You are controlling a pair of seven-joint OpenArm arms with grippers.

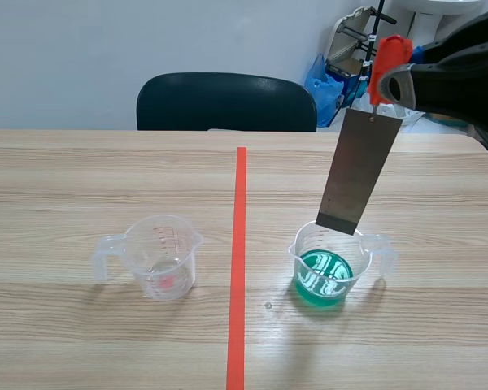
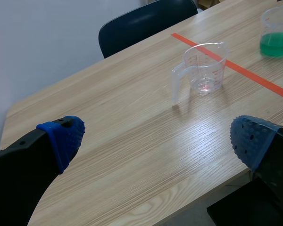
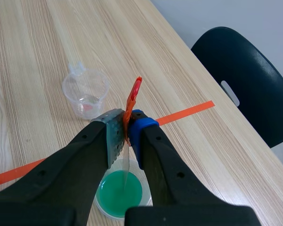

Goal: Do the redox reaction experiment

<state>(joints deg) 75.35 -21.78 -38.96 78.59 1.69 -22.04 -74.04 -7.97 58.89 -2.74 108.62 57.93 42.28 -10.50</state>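
Left gripper [image 2: 159, 138]: spread wide with nothing between the blue pads. I have it low over the table [image 1: 106, 179], on the clear cup's side and well apart from the green cup [image 1: 332, 272].
Near room: I see bare wood on the robot's side of the green cup, all the way to the table's near edge.
Green cup: stands upright with green liquid in the bottom. Its handle points away from the tape line [image 1: 239, 260], which runs just beside the cup on the side opposite the handle.
Clear cup [image 1: 159, 258]: upright, level with the green cup but across the tape line and well apart from it. Its handle points away from the green cup.
Plate [image 1: 358, 171]: a grey metal strip hanging over the green cup. The long axis is near upright and leans, so the top end sits farther from the tape line than the bottom end. The bottom end points down into the cup mouth at its far rim. I cannot tell whether it touches the rim or the liquid.
Right gripper [image 3: 127, 129]: pinched on the orange tab at the plate's top end, high above the green cup.
Far room: open wood lies beyond the green cup up to the far table edge.
Chair [image 1: 226, 101]: dark, pushed up to the far edge, behind the tape line's far end and reaching to both sides of it.
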